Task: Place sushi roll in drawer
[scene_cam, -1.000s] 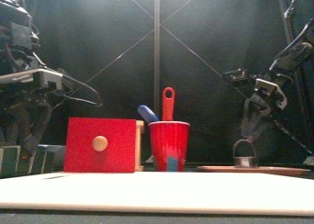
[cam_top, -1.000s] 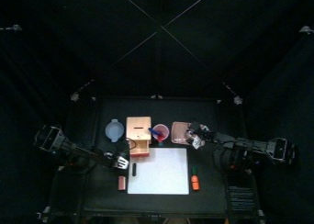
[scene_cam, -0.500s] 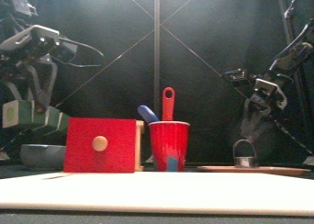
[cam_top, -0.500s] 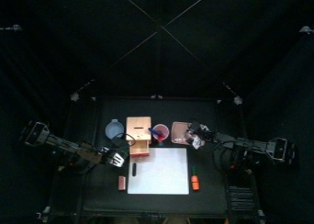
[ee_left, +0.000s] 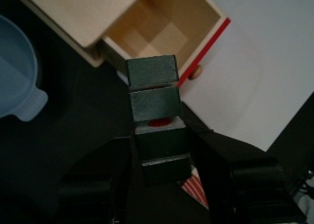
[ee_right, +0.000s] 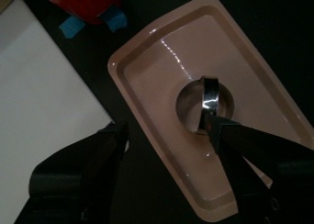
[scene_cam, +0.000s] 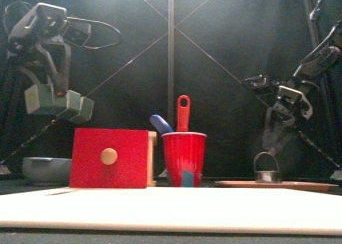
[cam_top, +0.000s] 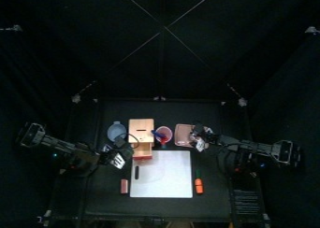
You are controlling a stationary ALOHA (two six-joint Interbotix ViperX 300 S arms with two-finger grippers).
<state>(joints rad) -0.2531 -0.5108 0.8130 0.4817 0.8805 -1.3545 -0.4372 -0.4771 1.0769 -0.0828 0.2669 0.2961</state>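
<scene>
The drawer (ee_left: 157,30) is a light-tan box with its orange-fronted part pulled out and open. It stands mid-table in the top view (cam_top: 140,135), and its red front with a knob faces the front view (scene_cam: 111,158). My left gripper (ee_left: 162,145) is shut on the sushi roll (ee_left: 154,88), a dark green segmented bar with a red spot. It holds the roll in the air just left of the open drawer, and in the front view (scene_cam: 62,101) it is up and left of the drawer. My right gripper (ee_right: 172,127) is open, low over the pinkish tray (ee_right: 245,62).
A grey-blue bowl (scene_cam: 47,169) sits left of the drawer. A red cup (scene_cam: 185,158) with a red utensil stands to its right. The tray holds a small metal piece (ee_right: 207,104). A white sheet (cam_top: 163,174) lies in front, with an orange item (cam_top: 196,185) beside it.
My left gripper has risen from table height beside the bowl to above the drawer's top, carrying the roll. The right arm has not moved.
</scene>
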